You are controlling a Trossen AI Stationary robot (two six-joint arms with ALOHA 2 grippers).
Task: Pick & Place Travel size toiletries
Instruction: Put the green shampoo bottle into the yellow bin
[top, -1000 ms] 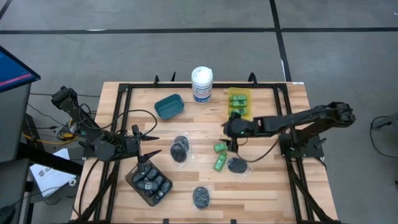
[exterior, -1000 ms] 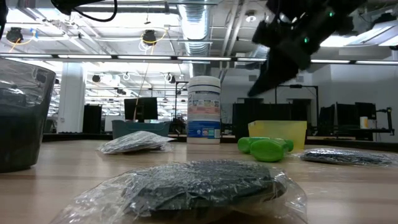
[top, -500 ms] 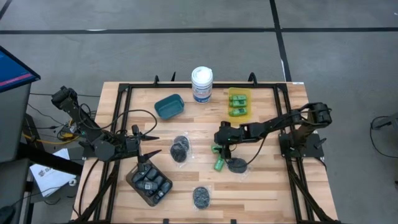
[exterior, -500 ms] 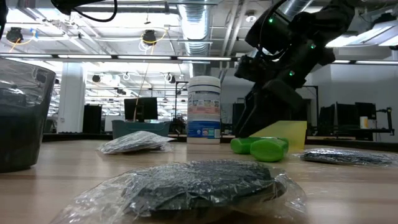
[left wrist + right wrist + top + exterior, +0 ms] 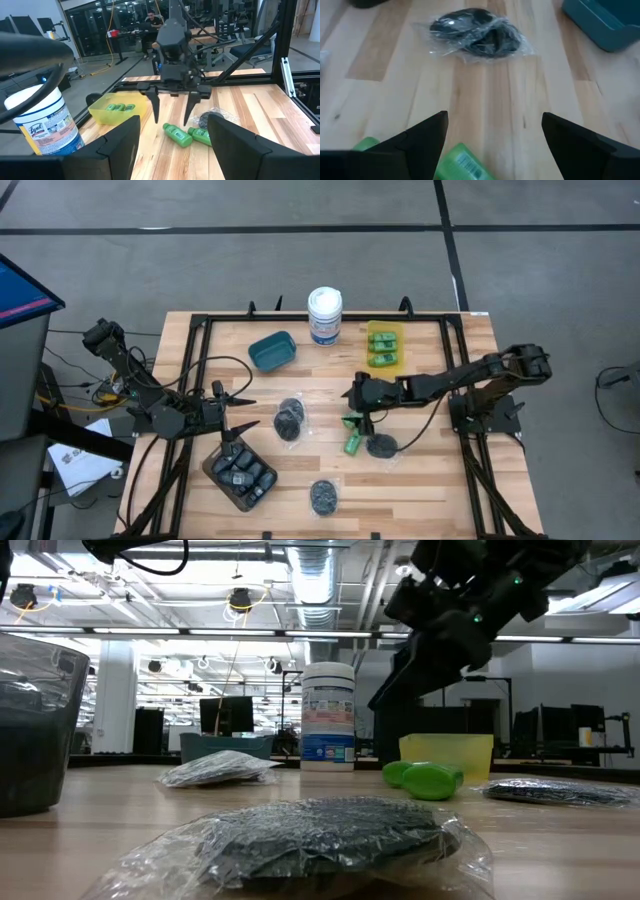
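Observation:
Two bright green mini bottles (image 5: 351, 432) lie side by side on the wooden table, also seen in the low view (image 5: 424, 780). My right gripper (image 5: 357, 410) hovers just above them, open, fingers pointing down; the left wrist view shows it (image 5: 172, 119) clear of the bottles (image 5: 186, 135). Three more green bottles lie in the yellow container (image 5: 383, 345). Round dark pieces in clear wrap lie at the table's middle (image 5: 290, 418), the near edge (image 5: 324, 496) and beside the green bottles (image 5: 380, 445). My left gripper (image 5: 243, 416) waits open over the table's left, above a brown container (image 5: 240, 476) of dark mini bottles.
A tall white canister with a blue label (image 5: 325, 315) and a teal container (image 5: 272, 350) stand near the far edge. Black frame rails (image 5: 200, 370) run along the table's sides. Bare wood lies between the wrapped pieces and the teal container.
My right gripper has moved from beside the yellow container toward the table's left and near edge, dropped close over the two green bottles, then risen a little. The left arm has kept still.

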